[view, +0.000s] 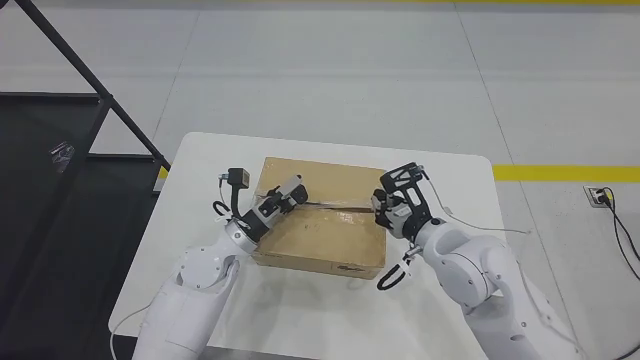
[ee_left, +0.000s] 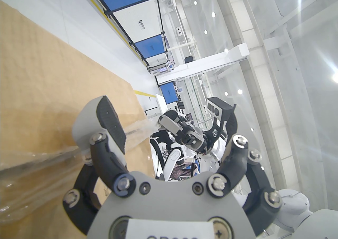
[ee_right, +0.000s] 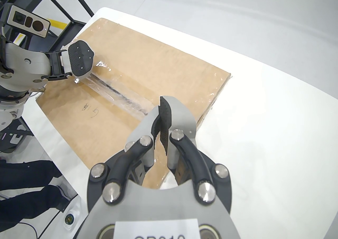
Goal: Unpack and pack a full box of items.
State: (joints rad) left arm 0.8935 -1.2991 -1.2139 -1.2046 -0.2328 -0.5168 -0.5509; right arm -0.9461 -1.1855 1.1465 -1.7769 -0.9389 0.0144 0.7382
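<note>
If dragged along tape with right jaws pressed together (left jaws spread), could skid box toward bench edge.

A white table with rounded corners carries a single closed cardboard box. The box lies flat near the table's middle, toward the far edge. Clear tape runs along its top seam.

Top camera looks down; both wrist cameras share the box, close.
</note>
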